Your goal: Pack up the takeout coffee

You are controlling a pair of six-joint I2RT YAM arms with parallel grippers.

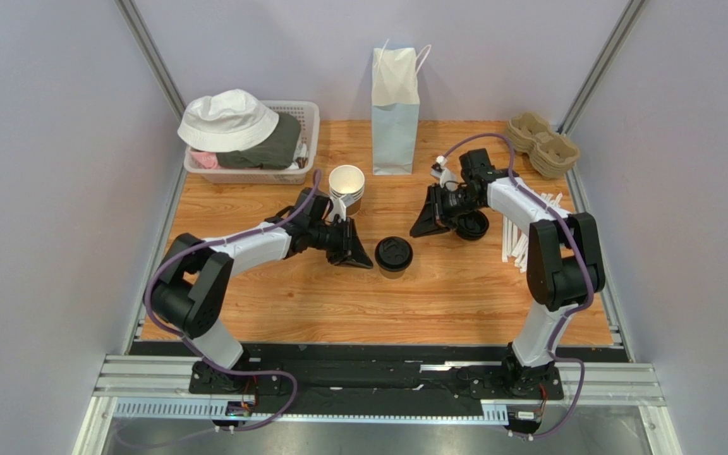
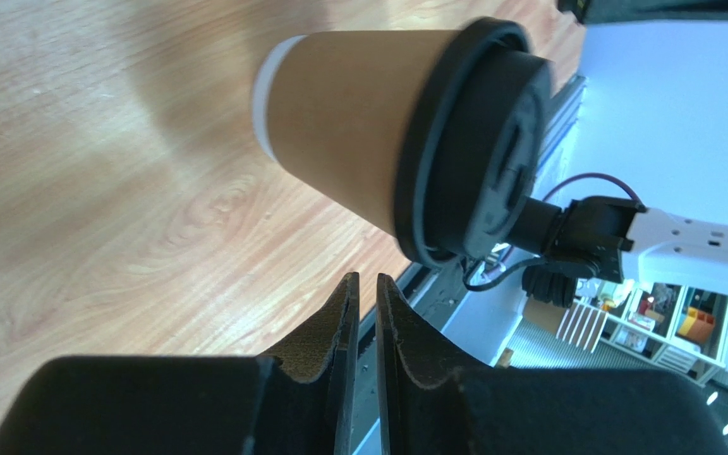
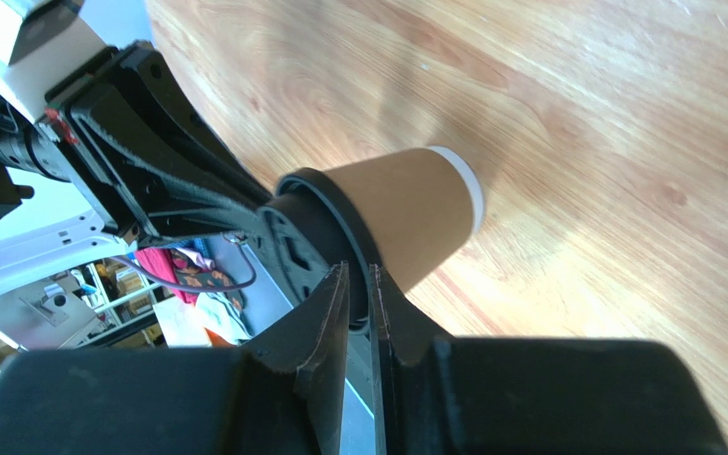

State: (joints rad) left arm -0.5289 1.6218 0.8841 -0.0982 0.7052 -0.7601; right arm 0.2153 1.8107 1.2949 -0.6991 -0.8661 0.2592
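Coffee (image 1: pixel 393 252) stands upright on the table (image 1: pixel 453 303), about mid-table, black lid on. It sits between the two grippers, and neither one holds it.

Left gripper (image 1: pixel 363 258) is low over the wood, just left of the cup. On my left wrist feed the gripper (image 2: pixel 368 281) is down to a thin slit with nothing in it. The coffee (image 2: pixel 358 123) lies past the tips, and its brown wall, white base band and lid are all clear.

Right gripper (image 1: pixel 419 229) comes in from the far right, tips angled toward the cup. On the right wrist feed the gripper (image 3: pixel 354 273) is also closed to a thin slit and empty. The coffee (image 3: pixel 406 213) is right beyond the tips. The tips overlap the lid rim in that view, and I cannot tell if they touch.

Elsewhere on the table:
- A cup stack (image 1: pixel 347 182) sits behind the left gripper.
- The bag (image 1: pixel 395 104) stands upright at the far edge.
- Loose lids (image 1: pixel 472 226) lie under the right wrist.
- The basket (image 1: pixel 244 175) is at the far left with a hat (image 1: pixel 227 118) on top.
- The carriers (image 1: pixel 543 144) are in the far right corner.
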